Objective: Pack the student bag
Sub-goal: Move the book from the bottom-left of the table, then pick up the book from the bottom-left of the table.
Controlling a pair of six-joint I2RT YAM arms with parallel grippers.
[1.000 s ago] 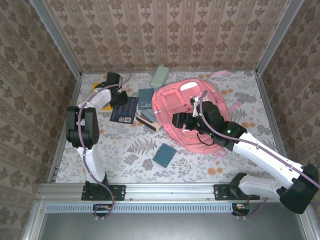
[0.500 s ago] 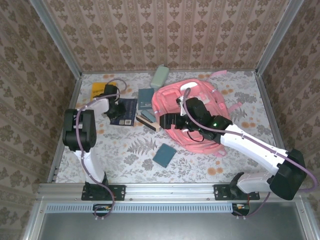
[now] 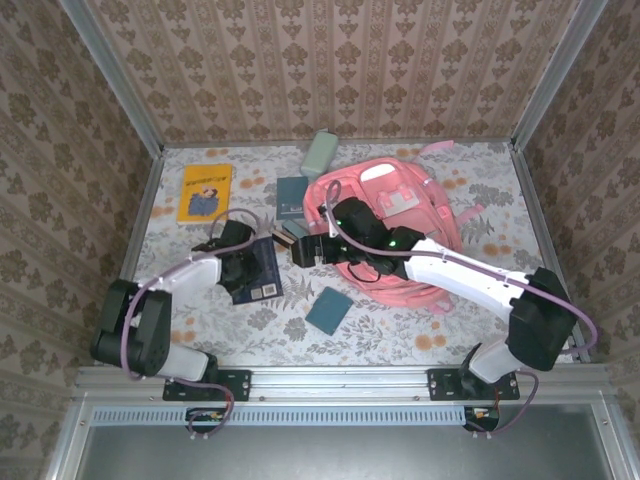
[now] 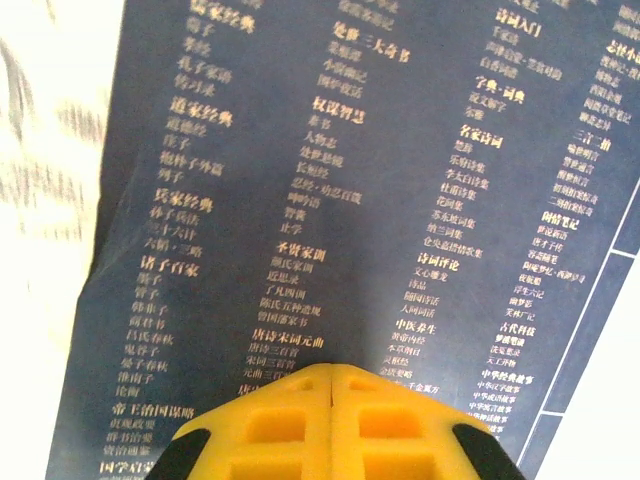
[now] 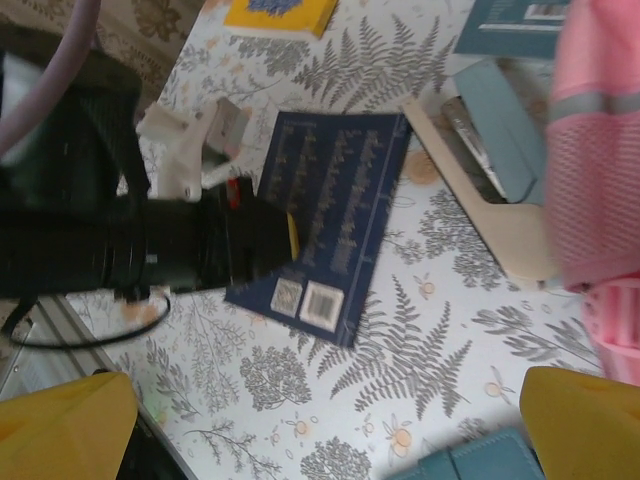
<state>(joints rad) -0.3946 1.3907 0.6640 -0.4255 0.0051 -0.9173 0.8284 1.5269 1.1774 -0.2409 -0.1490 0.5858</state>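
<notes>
At far left a yellow book (image 3: 205,190) now lies uncovered, for the left gripper (image 3: 245,268), its yellow fingers (image 4: 275,425) pressed together, has drawn back toward the near edge with the glossy navy book (image 3: 266,280) under it. The right gripper (image 3: 304,250), jaws spread wide, has slid leftward off the student bag (image 3: 400,200). That bag is a soft pink mound lying right of centre on the fern-printed tablecloth (image 3: 290,300), between walls (image 3: 330,70) papered in a damask pattern.
</notes>
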